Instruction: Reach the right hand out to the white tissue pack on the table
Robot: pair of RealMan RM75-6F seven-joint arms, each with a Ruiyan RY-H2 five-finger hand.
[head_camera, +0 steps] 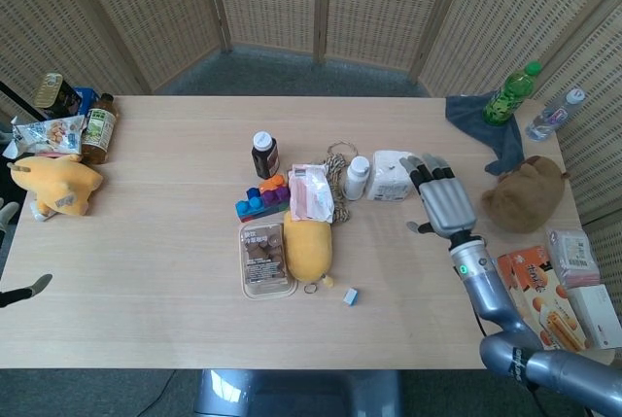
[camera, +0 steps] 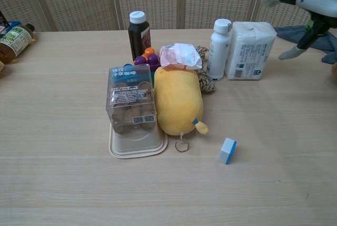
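Note:
The white tissue pack (head_camera: 390, 176) stands upright near the table's middle, just right of a white bottle (head_camera: 358, 177). My right hand (head_camera: 445, 205) hovers close to the pack's right side, fingers spread and empty, with the fingertips over its right edge. In the chest view the pack (camera: 250, 49) is at the upper right. There the right hand (camera: 310, 2) floats above and to the right of it, apart from it. Only the thumb and fingertips of my left hand (head_camera: 27, 289) show at the far left edge, low by the table's front, holding nothing.
A yellow plush (head_camera: 308, 247), a snack box (head_camera: 265, 257), a pink packet (head_camera: 311, 193), toy blocks (head_camera: 262, 198) and a dark bottle (head_camera: 264, 155) cluster left of the pack. A small blue block (head_camera: 351, 296) lies in front. A brown plush (head_camera: 525, 193), blue cloth (head_camera: 486, 121) and green bottle (head_camera: 510, 93) sit to the right.

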